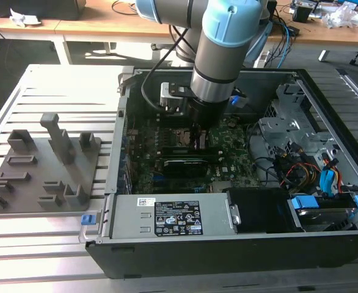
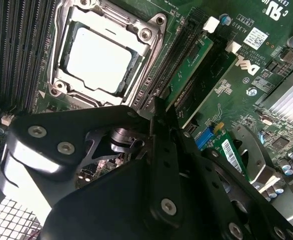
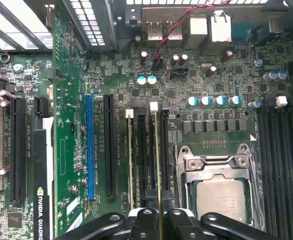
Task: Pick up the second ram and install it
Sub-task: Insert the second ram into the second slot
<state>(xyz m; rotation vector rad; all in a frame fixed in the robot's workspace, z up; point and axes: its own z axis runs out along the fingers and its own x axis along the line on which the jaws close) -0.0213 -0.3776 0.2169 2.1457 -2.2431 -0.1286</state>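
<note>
**Ram held at slot beside socket**

The gripper [image 3: 160, 218] reached down into the open case [image 1: 215, 247]. Its fingers [image 3: 146, 220] stood narrow, closed on the ram [image 3: 157, 150]. In the first wrist view the ram showed edge-on, a thin line running from the fingers along a slot to a white clip [image 3: 154, 106]. Whether it was fully seated could not be told.

Dark empty slots lay on either side of the ram, and the socket [image 3: 219, 195] sat just beside that bank, with more slots on its far side. A blue slot [image 3: 89, 150] and longer black ones lay further off on the board [image 3: 66, 125].

In the exterior view the arm [image 1: 225, 43] covered the middle of the board. A black card [image 1: 182, 165] lay at six o'clock from the gripper, near it. The labelled metal box [image 1: 173, 223] sat along the case's six o'clock wall. Coloured cables [image 1: 301, 171] crowded the drive bay at three o'clock.

The case rested on a pale slatted surface [image 1: 44, 256]. A grey tray [image 1: 41, 177] of upright blocks lay at nine o'clock, well apart from the gripper. A wooden desk [image 1: 105, 21] with loose cables stood at twelve o'clock.
</note>
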